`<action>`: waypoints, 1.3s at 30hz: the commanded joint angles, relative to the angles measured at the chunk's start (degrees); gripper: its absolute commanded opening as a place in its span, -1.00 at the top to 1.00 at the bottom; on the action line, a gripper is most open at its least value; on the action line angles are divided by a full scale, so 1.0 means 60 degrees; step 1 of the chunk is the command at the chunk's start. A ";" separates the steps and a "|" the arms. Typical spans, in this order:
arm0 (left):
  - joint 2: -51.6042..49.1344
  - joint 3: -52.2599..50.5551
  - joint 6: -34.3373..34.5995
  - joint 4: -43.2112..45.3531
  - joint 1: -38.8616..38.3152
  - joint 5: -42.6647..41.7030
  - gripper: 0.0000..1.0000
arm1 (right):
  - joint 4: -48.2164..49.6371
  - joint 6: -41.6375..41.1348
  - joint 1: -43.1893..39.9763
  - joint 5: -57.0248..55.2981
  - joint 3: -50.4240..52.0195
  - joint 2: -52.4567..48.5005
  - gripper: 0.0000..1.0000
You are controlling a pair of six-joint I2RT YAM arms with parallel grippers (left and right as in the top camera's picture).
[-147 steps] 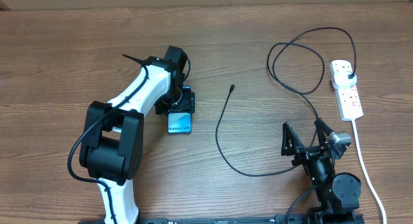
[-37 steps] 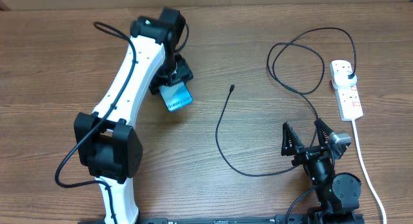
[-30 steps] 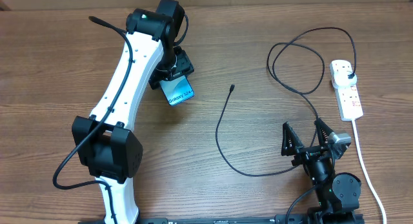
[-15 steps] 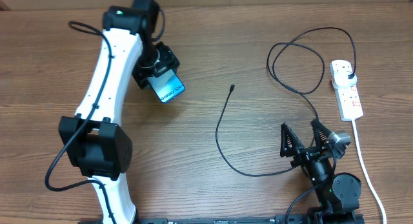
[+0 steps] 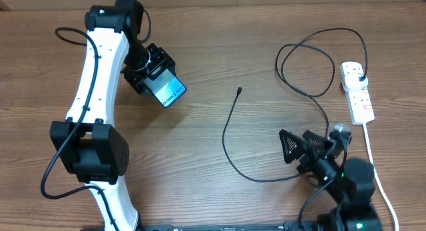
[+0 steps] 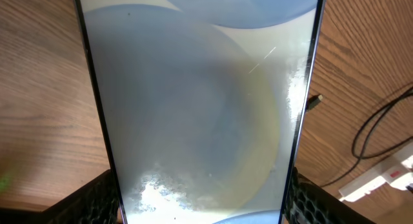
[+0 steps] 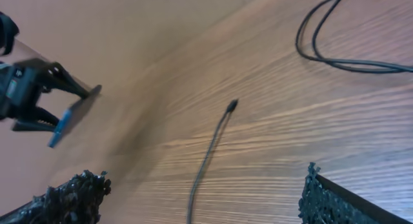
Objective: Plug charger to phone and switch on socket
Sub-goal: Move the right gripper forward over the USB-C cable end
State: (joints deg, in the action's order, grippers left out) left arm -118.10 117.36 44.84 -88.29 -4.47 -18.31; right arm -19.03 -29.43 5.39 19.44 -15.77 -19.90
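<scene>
- The phone point(image 5: 168, 93) is off the table point(image 5: 200, 191), clamped at its far end in the left gripper point(image 5: 152, 79). Over the last seconds it has been lifted from where it lay and carried toward the far left.
- The charger point(image 5: 225, 141) has not moved. Its connector tip point(image 5: 239, 91) lies on the wood to the right of the phone and well apart from it, so the gap has grown rather than closed.
- The right gripper point(image 5: 303, 144), jaws wide apart and empty, has just swung to face left, toward the cable's near loop. It is probably setting up to fetch the tip.
- The socket point(image 5: 357, 91) lies at the far right with a white plug seated in its far end. Its switch state cannot be told.
- The left wrist view is filled by the glowing screen, with the tip and socket showing past its right edge.
- Only the right wrist view shows the phone edge-on, raised above the table. It also shows that gripper's own fingers point(image 7: 71, 195) spread, with the cable between them in frame.
</scene>
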 commanded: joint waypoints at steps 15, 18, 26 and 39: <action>0.0113 0.0226 0.0102 -0.0211 0.0124 -0.0914 0.14 | -0.4000 0.0729 0.0062 0.2106 -0.6794 -0.7359 -1.00; 0.0113 0.0222 0.0106 -0.0204 0.0124 -0.0841 0.15 | -0.3348 0.0474 0.0069 0.2401 -0.6794 -0.7923 -1.00; 0.0113 0.0222 0.0098 -0.0237 0.0124 -0.0856 0.11 | -0.3093 0.0109 0.0131 0.2495 -0.6812 -0.9326 -0.58; 0.0113 0.0222 0.0098 -0.0346 0.0120 -0.0958 0.13 | -0.3198 -0.0627 0.0554 0.2182 -0.7992 -1.1045 -0.33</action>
State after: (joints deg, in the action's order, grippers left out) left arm -118.10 117.40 44.91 -90.11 -3.92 -22.35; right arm -37.63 -32.77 8.03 33.43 -59.35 -84.51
